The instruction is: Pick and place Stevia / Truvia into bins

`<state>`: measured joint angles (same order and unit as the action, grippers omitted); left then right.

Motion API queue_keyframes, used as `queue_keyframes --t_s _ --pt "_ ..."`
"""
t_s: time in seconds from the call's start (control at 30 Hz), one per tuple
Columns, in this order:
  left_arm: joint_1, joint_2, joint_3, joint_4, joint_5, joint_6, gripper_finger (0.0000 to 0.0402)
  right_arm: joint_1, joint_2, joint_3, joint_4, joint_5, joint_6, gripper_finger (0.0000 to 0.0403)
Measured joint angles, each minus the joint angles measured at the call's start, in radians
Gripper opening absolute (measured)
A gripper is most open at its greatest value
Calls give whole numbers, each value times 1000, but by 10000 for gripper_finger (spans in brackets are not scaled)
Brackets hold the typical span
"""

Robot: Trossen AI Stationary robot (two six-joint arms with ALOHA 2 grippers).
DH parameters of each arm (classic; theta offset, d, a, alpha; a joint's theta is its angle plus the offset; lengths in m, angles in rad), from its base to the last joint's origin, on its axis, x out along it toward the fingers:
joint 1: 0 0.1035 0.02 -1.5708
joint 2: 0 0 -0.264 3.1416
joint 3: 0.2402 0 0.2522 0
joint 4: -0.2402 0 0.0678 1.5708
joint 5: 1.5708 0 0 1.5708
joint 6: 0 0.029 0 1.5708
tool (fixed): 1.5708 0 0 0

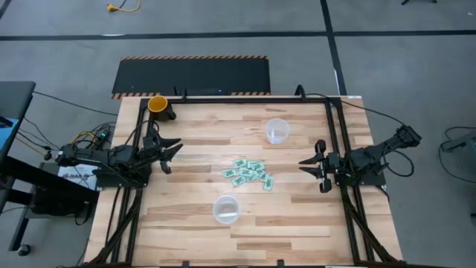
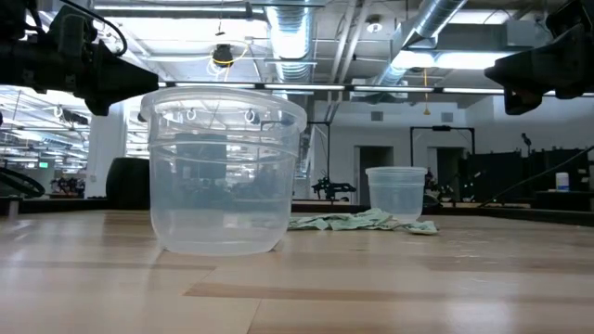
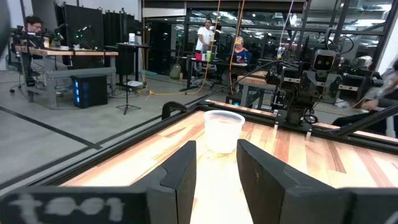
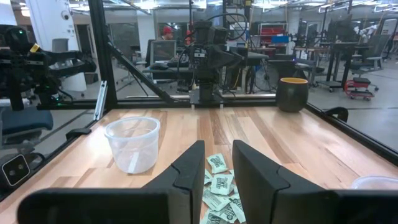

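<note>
Packets (image 1: 249,174) sit in a loose heap mid-surface, stretched roughly from 10 to 4 o'clock in the high view. My right gripper (image 1: 312,165) is nearer, heap at its 9 o'clock, straight ahead between its jaws; jaws slightly apart, nothing held. My left gripper (image 1: 168,153) waits at the left edge, heap at its 4 o'clock, jaws apart, empty. Far cup (image 1: 277,130) at the heap's 1 o'clock, near cup (image 1: 226,209) at 7. Orange cup (image 1: 158,105) in the corner. I judge the path clear.

Two clear cups (image 1: 277,130), ten-odd packets (image 1: 248,173)
</note>
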<state>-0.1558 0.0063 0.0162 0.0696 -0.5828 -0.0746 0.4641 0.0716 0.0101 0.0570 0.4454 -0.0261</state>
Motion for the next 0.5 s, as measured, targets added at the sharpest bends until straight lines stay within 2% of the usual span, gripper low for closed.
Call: queue_keyframes --t_s 0.43,0.5 --pt "0 0 0 0 0 0 104 -2 0 0 6 0 1 75" --pt "0 0 0 0 0 0 104 0 0 -1 17 -2 50 75"
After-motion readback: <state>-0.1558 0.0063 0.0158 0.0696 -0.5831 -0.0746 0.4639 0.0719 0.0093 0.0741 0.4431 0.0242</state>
